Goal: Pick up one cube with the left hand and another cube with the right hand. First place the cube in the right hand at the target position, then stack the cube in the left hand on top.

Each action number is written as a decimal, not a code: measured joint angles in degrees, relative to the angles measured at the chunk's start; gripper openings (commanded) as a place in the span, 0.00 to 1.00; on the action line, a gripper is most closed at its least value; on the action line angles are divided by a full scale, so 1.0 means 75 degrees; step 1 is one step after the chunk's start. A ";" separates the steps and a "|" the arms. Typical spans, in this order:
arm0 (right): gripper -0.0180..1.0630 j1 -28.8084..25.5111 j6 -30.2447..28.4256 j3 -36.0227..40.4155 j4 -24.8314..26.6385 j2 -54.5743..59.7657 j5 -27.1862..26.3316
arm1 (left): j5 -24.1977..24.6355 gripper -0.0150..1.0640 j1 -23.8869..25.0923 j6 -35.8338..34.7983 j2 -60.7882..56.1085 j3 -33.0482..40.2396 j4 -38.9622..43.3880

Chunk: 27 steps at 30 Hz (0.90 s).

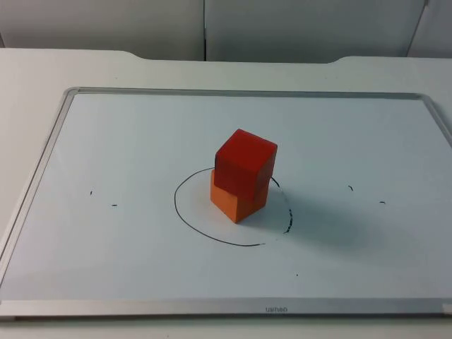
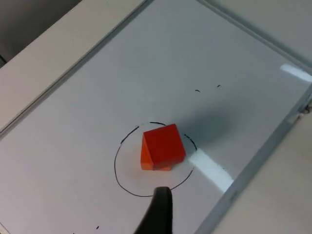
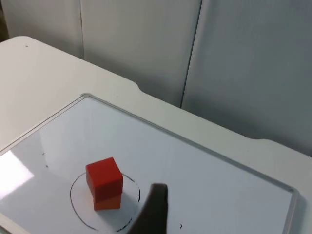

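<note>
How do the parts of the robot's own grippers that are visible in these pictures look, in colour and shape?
Little is visible. The left gripper's fingertip is a black, matte, narrow piece with a rounded end. The right gripper's fingertip is likewise black and matte, with a blunter, squarer end. Neither carries any visible marking.

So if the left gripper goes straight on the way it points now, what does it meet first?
Probably the red cube stacked on the orange cube inside the circle, though depth is unclear.
</note>
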 measured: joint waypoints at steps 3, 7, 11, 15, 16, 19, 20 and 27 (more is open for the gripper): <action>0.77 0.0000 -0.0101 0.0326 0.0104 -0.0259 -0.0028 | -0.0290 0.74 -0.0077 0.0000 -0.0680 0.0779 0.0000; 0.77 0.0000 -0.0363 0.0693 0.0453 -0.0717 -0.0043 | -0.0801 0.74 -0.0088 -0.0014 -0.1834 0.2156 0.0033; 0.77 0.0000 -0.0496 0.1068 0.0594 -0.1333 -0.0002 | -0.1381 0.74 -0.0088 -0.0030 -0.3294 0.3515 0.0047; 0.77 0.0000 -0.0513 0.1743 0.0848 -0.2070 0.0175 | -0.1548 0.74 -0.0088 -0.0345 -0.4785 0.4623 0.0231; 0.77 0.0000 -0.0513 0.1743 0.0848 -0.2070 0.0175 | -0.1548 0.74 -0.0088 -0.0345 -0.4785 0.4623 0.0231; 0.77 0.0000 -0.0528 0.2256 0.1059 -0.2791 0.0468 | -0.1424 0.74 -0.0088 -0.0584 -0.5827 0.5300 0.0352; 0.77 0.0000 -0.0528 0.2327 0.1092 -0.2980 0.0572 | -0.1344 0.74 -0.0088 -0.0598 -0.6093 0.5432 0.0364; 0.77 0.0000 -0.0528 0.2466 0.1182 -0.3643 0.1220 | -0.0891 0.74 -0.0088 -0.0614 -0.7107 0.6000 0.0452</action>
